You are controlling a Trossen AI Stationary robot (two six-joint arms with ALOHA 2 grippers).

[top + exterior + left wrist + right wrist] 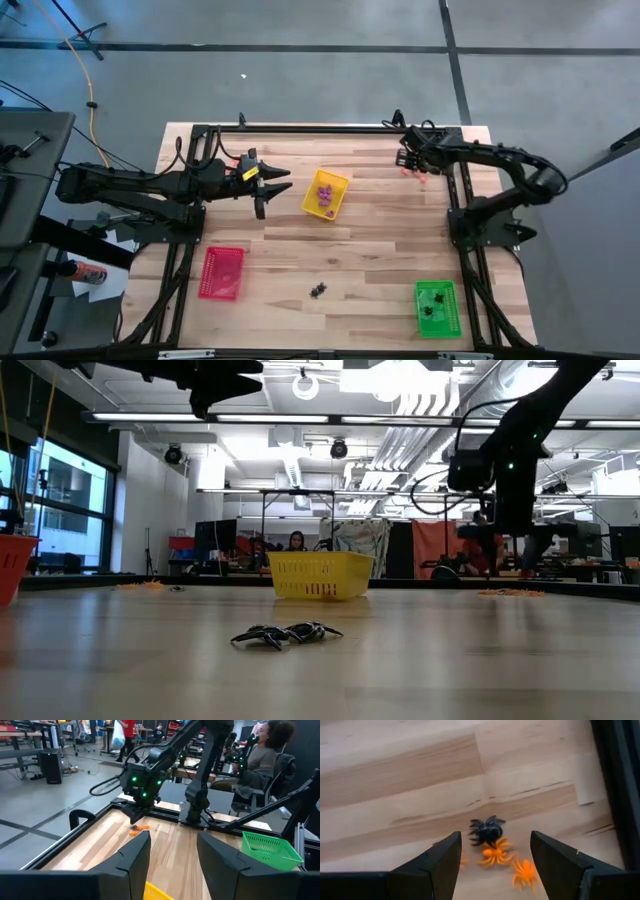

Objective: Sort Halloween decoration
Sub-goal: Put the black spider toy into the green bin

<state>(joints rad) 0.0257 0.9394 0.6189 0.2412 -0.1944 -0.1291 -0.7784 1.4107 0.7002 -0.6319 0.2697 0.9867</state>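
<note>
Three plastic spiders near table's far right corner: black spider touching orange spider, second orange spider just beside. Likely featherlight, springy-legged, skittish; best pinched across body. Right gripper spread above them, empty. Left gripper spread beside yellow tray. Fourth orange piece hidden behind finger.

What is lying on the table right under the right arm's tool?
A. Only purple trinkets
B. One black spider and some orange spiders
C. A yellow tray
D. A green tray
B: the right wrist view shows a black spider and orange spiders on the bare wood between the fingers of the open right tool.
</note>
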